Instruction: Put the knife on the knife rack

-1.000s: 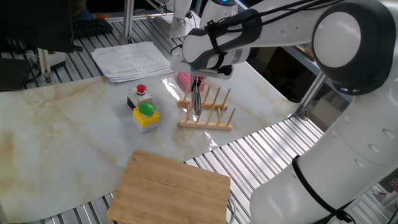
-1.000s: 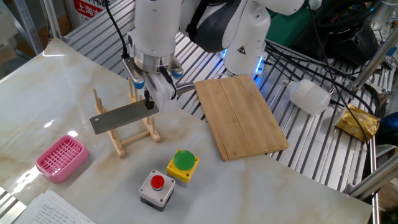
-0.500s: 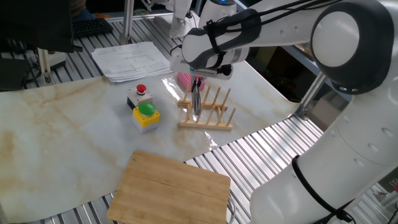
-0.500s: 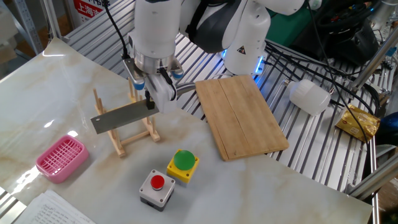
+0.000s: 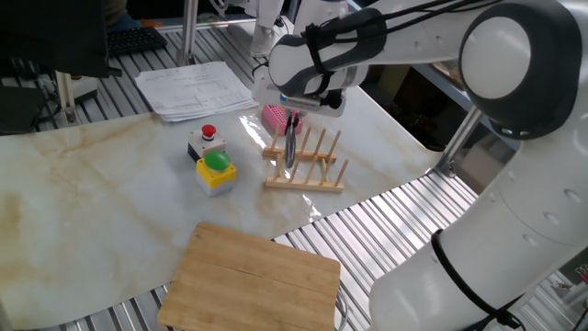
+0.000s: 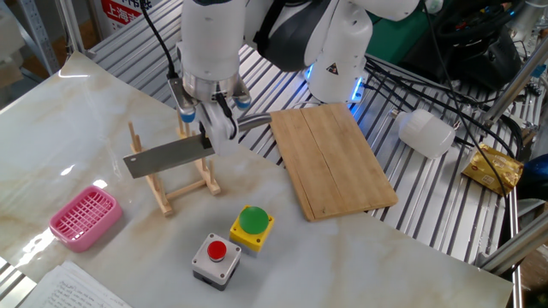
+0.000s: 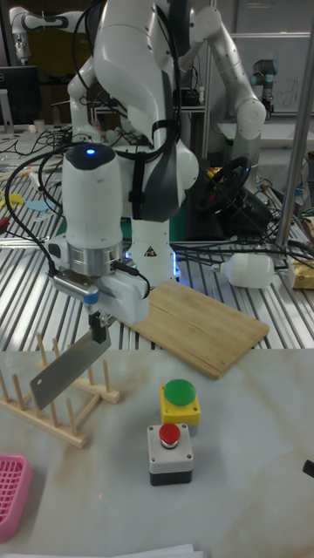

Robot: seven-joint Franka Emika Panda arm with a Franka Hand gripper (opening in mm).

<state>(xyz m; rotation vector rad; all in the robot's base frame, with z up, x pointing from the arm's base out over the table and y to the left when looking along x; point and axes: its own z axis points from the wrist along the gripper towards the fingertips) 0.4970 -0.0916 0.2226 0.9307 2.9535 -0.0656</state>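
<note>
My gripper (image 6: 209, 130) is shut on the knife where blade meets handle. The knife's broad grey blade (image 6: 168, 158) stands on edge, roughly level and slightly tilted, over the knife rack (image 6: 178, 180), among its upright pegs. The steel handle (image 6: 250, 125) points toward the cutting board. In one fixed view the gripper (image 5: 292, 117) holds the knife (image 5: 290, 149) edge-on over the knife rack (image 5: 312, 173). In the tall fixed view the blade (image 7: 70, 368) slopes down to the left from the gripper (image 7: 99, 328), above the knife rack (image 7: 52, 403). Whether the blade rests on the rails I cannot tell.
A pink basket (image 6: 82, 216) lies just beyond the rack. A yellow box with a green button (image 6: 251, 226) and a grey box with a red button (image 6: 216, 257) stand beside it. A wooden cutting board (image 6: 330, 158) lies on the metal slats. Papers (image 5: 195, 88) sit at the table's far corner.
The gripper and the knife have barely moved over the rack. Nothing else has moved.
</note>
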